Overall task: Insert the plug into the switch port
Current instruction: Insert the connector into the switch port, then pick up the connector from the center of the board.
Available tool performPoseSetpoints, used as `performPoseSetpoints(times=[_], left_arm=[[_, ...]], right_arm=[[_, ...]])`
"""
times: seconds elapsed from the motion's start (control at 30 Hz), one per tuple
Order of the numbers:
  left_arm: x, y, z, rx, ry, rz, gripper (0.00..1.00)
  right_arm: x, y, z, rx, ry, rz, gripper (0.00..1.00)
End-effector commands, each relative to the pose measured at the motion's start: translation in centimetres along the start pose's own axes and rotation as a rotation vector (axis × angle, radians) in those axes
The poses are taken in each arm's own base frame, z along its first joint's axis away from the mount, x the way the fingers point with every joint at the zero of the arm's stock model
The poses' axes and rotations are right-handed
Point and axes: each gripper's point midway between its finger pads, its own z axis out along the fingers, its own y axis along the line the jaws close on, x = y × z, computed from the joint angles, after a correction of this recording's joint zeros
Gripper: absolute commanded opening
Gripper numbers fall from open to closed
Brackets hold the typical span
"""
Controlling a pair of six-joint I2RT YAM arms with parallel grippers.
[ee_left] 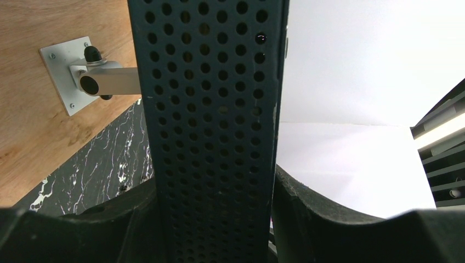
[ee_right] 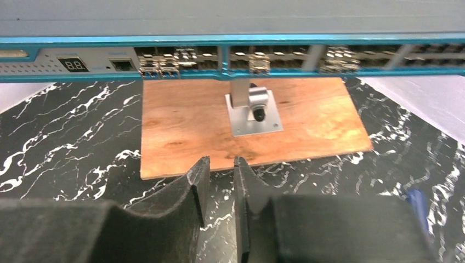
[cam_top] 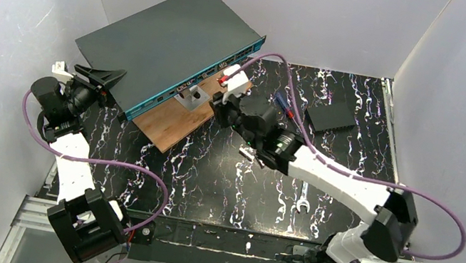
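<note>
Currently: the switch (cam_top: pixel 166 40) sits at the rear left of the table (cam_top: pixel 230 174), its teal port edge running along the far side of a wooden board (cam_top: pixel 177 122). The left gripper (cam_top: pixel 104 75) is clamped on the switch's short perforated side, a finger (ee_left: pixel 312 213) against each face. The right gripper (ee_right: pixel 219 164) is high over the table, just short of the board; its fingers are nearly together, with nothing seen in the slim gap. A metal bracket (ee_right: pixel 255 112) stands on the board just below the ports. A small black box (cam_top: pixel 332 116) and a wrench (cam_top: pixel 302 200) lie to the right.
</note>
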Motion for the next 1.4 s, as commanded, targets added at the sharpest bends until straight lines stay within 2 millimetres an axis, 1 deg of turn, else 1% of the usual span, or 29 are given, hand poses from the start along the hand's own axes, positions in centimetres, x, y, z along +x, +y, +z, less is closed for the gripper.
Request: performPoseSetpoints(times=[0.0,0.03,0.17,0.3,0.47,0.57,0.7,0.83,0.9,1.0,1.27,1.37], left_arm=[[2.1,0.3,-0.5,0.018,0.098,0.054,0.00],[2.0,0.3,-0.5,0.017,0.098,0.053,0.00],[1.9,0.5,-0.5,0.014,0.093,0.050,0.00],[1.8,0.6,-0.5,0.012,0.094,0.045,0.00],[1.7,0.8,-0.5,0.008,0.096,0.036,0.00],[1.7,0.8,-0.5,0.008,0.096,0.036,0.00],[1.8,0.9,-0.5,0.007,0.099,0.034,0.00],[1.8,0.9,-0.5,0.007,0.101,0.031,0.00],[1.8,0.9,-0.5,0.007,0.101,0.030,0.00],[1.8,1.0,-0.5,0.007,0.104,0.028,0.00],[1.8,0.9,-0.5,0.008,0.103,0.031,0.00],[1.8,0.9,-0.5,0.008,0.103,0.029,0.00]], right_arm=[[-1.3,-3.2,-3.4,0.117,-0.026,-0.010,0.35],[-0.8,-3.8,-4.1,0.136,-0.007,-0.014,0.37],[2.0,-5.9,-5.7,0.207,0.078,-0.015,0.45],[4.8,-7.4,-6.9,0.249,0.155,0.007,0.55],[8.4,-9.1,-7.7,0.293,0.260,0.031,0.65],[10.7,-10.2,-7.6,0.302,0.321,0.059,0.69],[13.1,-11.5,-6.9,0.300,0.380,0.119,0.74],[15.4,-12.0,-5.9,0.291,0.429,0.166,0.77],[16.9,-12.1,-5.1,0.284,0.465,0.178,0.78],[17.6,-12.2,-3.7,0.275,0.475,0.197,0.79],[20.7,-12.2,0.3,0.255,0.548,0.234,0.85],[20.9,-12.0,1.6,0.240,0.544,0.247,0.89]])
